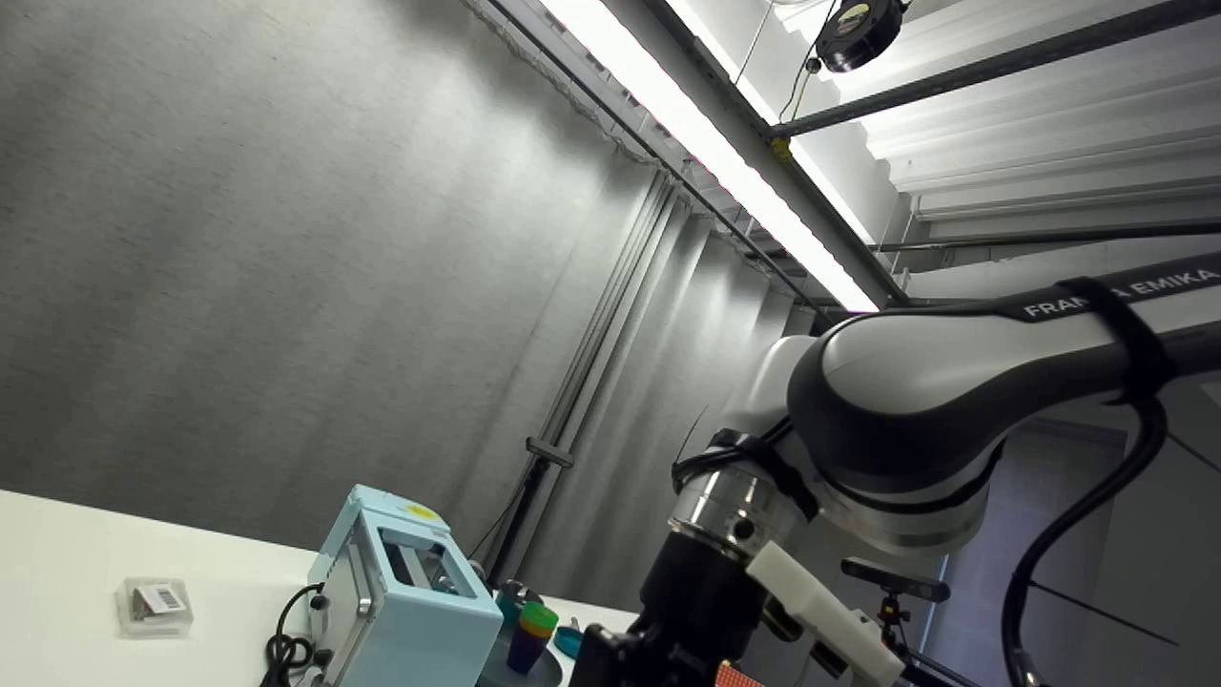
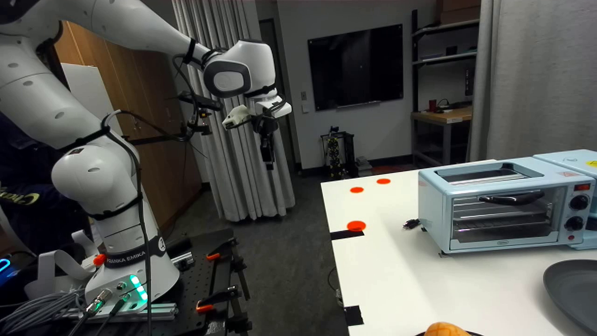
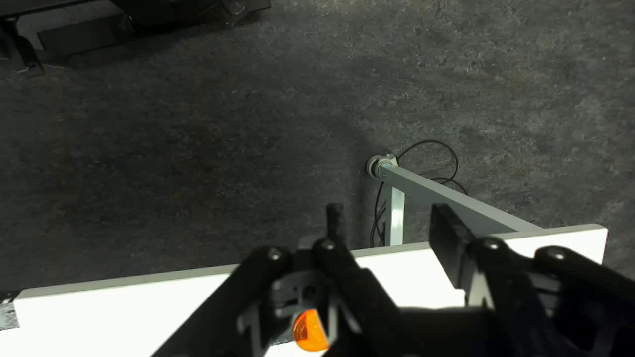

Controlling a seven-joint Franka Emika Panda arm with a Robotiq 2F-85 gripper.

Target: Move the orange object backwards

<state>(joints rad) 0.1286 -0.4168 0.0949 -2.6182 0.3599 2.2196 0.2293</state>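
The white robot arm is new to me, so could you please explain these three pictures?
The machine is a white, jointed robot arm ending in black jaws. Two pictures are taken from places outside it; the wrist picture looks down past the jaws at a dark grey floor and a white, flat tabletop. On that tabletop are a light-blue, boxy toaster oven, flat, round orange spots and a round, dark-grey plate. A rounded orange object is cut off at the bottom of an exterior view. In the wrist view the jaws stand apart with only background between them, so nothing appears to be held.
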